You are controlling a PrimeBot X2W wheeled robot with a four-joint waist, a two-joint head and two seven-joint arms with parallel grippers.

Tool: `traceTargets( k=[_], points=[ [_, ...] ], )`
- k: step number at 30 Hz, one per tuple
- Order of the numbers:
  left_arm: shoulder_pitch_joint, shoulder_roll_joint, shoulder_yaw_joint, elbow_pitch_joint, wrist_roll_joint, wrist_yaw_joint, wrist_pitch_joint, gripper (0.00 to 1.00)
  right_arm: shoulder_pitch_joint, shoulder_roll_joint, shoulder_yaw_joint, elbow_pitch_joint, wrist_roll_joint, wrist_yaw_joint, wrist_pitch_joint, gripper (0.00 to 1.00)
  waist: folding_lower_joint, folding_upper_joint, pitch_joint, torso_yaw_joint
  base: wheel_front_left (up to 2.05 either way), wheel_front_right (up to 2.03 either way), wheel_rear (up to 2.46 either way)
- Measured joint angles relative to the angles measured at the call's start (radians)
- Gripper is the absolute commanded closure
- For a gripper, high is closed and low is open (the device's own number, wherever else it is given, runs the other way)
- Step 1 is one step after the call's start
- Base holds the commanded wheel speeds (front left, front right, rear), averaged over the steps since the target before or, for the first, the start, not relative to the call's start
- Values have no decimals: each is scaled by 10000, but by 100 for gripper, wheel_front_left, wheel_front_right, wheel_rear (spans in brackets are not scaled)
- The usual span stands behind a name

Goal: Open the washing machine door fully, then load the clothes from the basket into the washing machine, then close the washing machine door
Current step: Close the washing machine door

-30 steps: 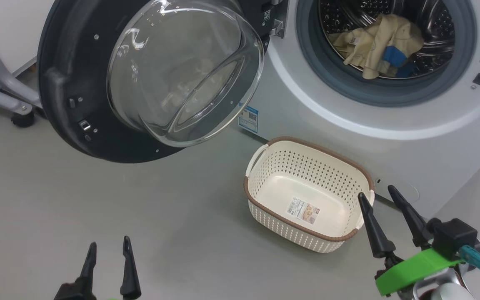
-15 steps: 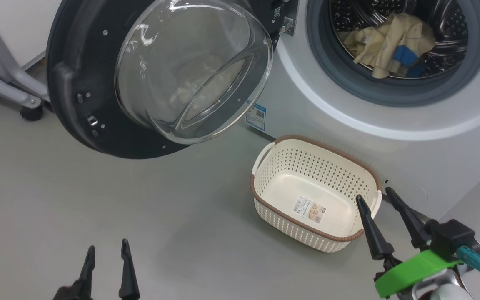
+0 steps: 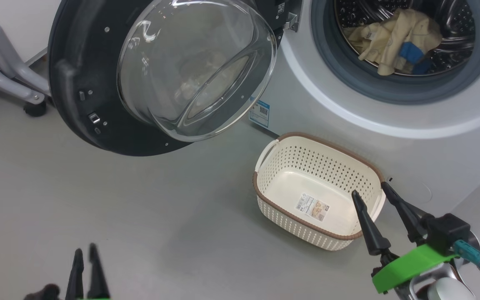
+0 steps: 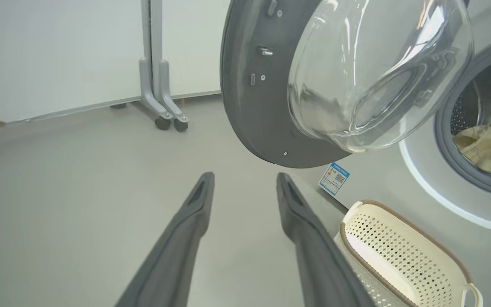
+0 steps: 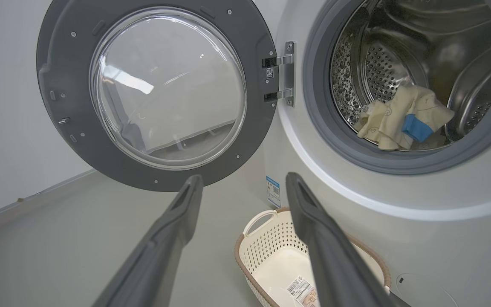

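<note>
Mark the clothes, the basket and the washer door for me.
clothes [image 3: 394, 41], head view, on the pale yellow fabric of the bundle.
basket [image 3: 315, 166], head view, on its perforated far wall.
washer door [image 3: 198, 66], head view, on the bulging glass window.

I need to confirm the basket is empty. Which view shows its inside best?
Head view: it looks down into the basket, showing the bare bottom and label sticker. The left wrist view cuts it off at the frame corner; in the right wrist view a finger of the right tool covers part.
</note>
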Motion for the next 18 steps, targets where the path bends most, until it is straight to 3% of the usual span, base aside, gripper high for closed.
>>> traceTargets(
  k=[4, 7, 12, 16, 18],
  points=[
    [35, -2, 1271, 217, -3016, -299, 0, 100, -1, 0, 31, 4, 0, 0, 0, 0, 0, 0, -13, 6, 0, 0, 0],
    [-52, 0, 2510, 920, -5519, -1089, -4, 100, 0, 0, 31, 4, 0, 0, 0, 0, 0, 0, -7, 2, 0, 0, 0],
    [-989, -50, 4466, 2629, -8427, -2222, -44, 100, 1, 0, 33, 25, 0, 0, 0, 0, 0, 0, -20, -11, 0, 0, 0],
    [-2038, -15, 5747, 3398, -10201, -2401, 77, 100, 1, 0, 29, 36, 0, 0, 0, 0, 0, 0, 5, -4, 0, 0, 0],
    [-2606, 512, 6123, 3873, -10498, -2301, 138, 100, -1, 0, 29, 36, 0, 0, 0, 0, 0, 0, 22, -9, 0, 0, 0]
  ],
)
